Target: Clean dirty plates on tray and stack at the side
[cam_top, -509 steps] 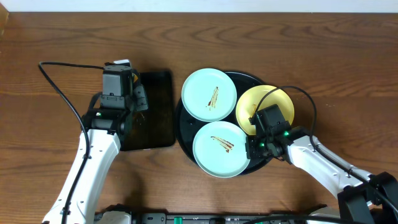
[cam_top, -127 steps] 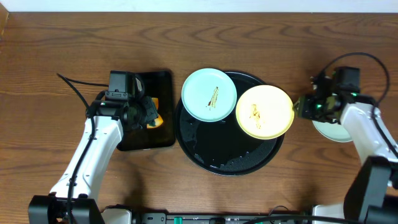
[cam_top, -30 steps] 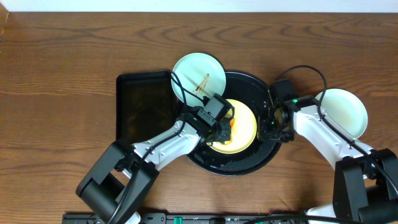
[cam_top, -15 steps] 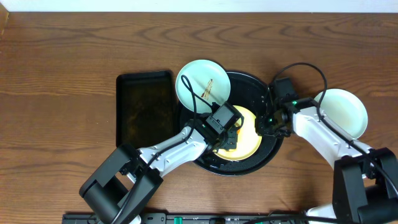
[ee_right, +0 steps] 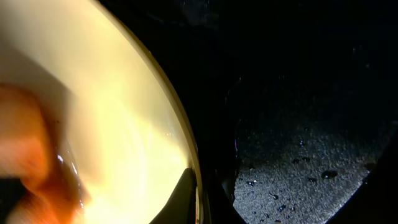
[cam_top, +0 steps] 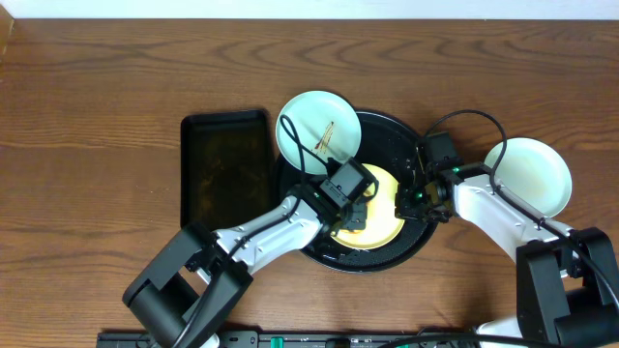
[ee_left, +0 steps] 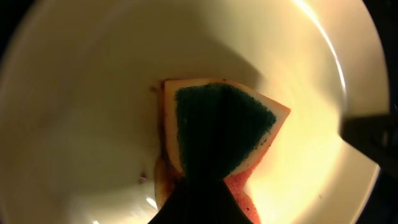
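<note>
Left wrist: yellow plate (ee_left: pixel 81 93) glossy, brown smear (ee_left: pixel 152 175) beside sponge (ee_left: pixel 249 118).

Green-faced orange sponge (ee_left: pixel 219 132) down in the pale yellow plate (ee_left: pixel 81 124)

Tabletop (cam_top: pixel 97 87): brown wood grain. Round tray (cam_top: pixel 387 130): glossy black, speckled with droplets. Rectangular tray (cam_top: pixel 224 166): black. Yellow plate (cam_top: pixel 387 217): pale yellow, brownish smear beside the sponge. Sponge (ee_left: pixel 217 124): dark green face, orange body. Rear plate (cam_top: pixel 314 126): pale mint, thin brown streaks. Right plate (cam_top: pixel 532 174): pale mint, seemingly plain under glare.
</note>
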Robot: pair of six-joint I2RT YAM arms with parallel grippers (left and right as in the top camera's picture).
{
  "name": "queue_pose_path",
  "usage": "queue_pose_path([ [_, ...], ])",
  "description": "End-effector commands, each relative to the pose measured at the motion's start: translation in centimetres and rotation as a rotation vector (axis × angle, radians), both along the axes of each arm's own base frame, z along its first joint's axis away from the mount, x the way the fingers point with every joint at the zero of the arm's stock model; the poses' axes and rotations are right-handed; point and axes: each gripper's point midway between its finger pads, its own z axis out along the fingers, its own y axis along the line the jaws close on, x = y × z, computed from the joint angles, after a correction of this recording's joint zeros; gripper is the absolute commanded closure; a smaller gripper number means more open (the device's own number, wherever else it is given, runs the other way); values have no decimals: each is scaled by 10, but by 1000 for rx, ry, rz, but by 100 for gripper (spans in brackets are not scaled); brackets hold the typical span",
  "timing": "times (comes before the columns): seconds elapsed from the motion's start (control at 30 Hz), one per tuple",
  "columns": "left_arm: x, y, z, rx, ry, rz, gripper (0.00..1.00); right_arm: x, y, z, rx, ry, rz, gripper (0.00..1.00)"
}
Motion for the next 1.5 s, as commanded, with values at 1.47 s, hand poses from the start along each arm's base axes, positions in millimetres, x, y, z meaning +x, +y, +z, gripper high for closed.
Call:
queue_pose_path([
  [1.47, 48, 183, 81, 135, -79, 464, 92, 34, -69, 84, -381, -387, 2, 99],
])
